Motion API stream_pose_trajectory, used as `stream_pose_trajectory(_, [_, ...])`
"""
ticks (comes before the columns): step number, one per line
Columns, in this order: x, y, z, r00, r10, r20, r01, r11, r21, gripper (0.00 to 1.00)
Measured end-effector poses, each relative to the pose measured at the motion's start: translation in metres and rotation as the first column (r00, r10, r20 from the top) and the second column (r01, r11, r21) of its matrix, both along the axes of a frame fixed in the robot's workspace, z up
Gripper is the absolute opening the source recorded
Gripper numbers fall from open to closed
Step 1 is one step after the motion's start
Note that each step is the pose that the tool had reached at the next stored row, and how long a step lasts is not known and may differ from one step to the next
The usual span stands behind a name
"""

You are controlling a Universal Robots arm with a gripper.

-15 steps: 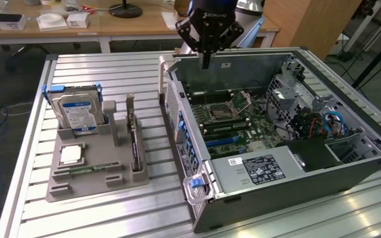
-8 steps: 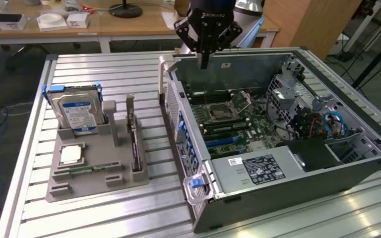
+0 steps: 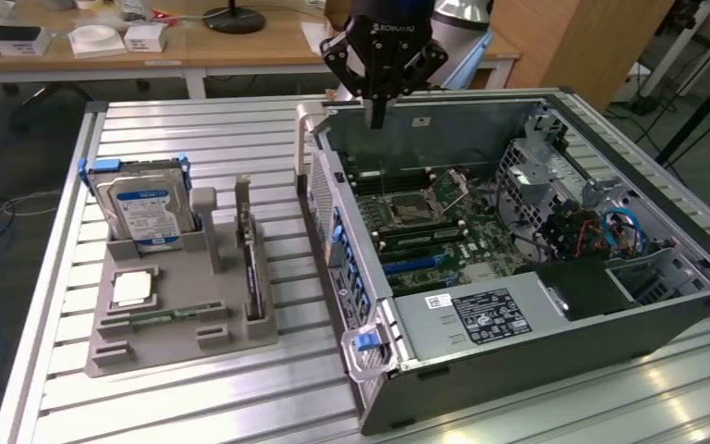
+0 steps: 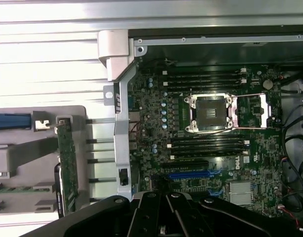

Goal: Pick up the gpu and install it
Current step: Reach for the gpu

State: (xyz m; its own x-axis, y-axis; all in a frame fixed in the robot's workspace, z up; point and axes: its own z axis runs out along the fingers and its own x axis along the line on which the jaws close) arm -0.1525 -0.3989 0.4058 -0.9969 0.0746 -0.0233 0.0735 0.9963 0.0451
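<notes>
The gpu (image 3: 252, 268) stands on edge in a slot of the grey holder tray (image 3: 177, 347), its silver bracket pointing up. In the wrist view the gpu (image 4: 67, 163) appears edge-on beside the case wall. My gripper (image 3: 377, 118) hangs over the inside of the open computer case (image 3: 553, 305), well apart from the gpu, its fingers shut on nothing. The black body of the gripper (image 4: 164, 217) hovers above the motherboard (image 4: 215, 123), close to a blue expansion slot (image 4: 188, 175).
A silver hard drive (image 3: 143, 208) with a blue-white label stands at the tray's far end. A processor (image 3: 133, 289) and a green memory stick (image 3: 164, 317) lie in the tray. Cables (image 3: 602, 231) crowd the case on the exterior view's right. Slatted metal table (image 3: 207, 139) around.
</notes>
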Motion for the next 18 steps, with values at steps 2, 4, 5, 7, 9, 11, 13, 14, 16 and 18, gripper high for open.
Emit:
stream_pose_trajectory(2, [-0.001,0.0000,0.0000,1.0000,0.000,0.0000,0.000,1.0000,0.0000,0.11])
stream_pose_trajectory(4, [-0.002,0.0000,0.0000,1.0000,0.000,0.0000,0.000,1.0000,0.0000,0.11])
stream_pose_trajectory(5, [-0.003,0.0000,0.0000,1.0000,0.000,-0.0001,0.000,1.0000,0.0000,0.11])
stream_pose_trajectory(7, [-0.004,0.0000,0.0000,1.0000,0.000,-0.0001,0.000,1.0000,0.0000,0.11])
stream_pose_trajectory(9, [-0.005,0.0000,0.0000,1.0000,0.000,0.0000,0.000,1.0000,0.0000,0.11])
stream_pose_trajectory(11, [-0.006,0.0000,0.0000,1.0000,0.000,0.0000,0.000,1.0000,0.0000,0.11])
stream_pose_trajectory(13, [-0.007,0.0000,0.0000,1.0000,0.000,-0.0001,0.000,1.0000,-0.0001,0.11])
stream_pose_trajectory(14, [-0.008,0.0000,0.0000,1.0000,0.000,-0.0001,0.000,1.0000,-0.0001,0.11])
stream_pose_trajectory(16, [-0.010,0.0000,-0.0001,1.0000,0.000,0.0000,0.000,1.0000,0.0000,0.11])
stream_pose_trajectory(18, [-0.012,0.0000,-0.0001,1.0000,0.000,0.0000,0.000,1.0000,0.0000,0.11])
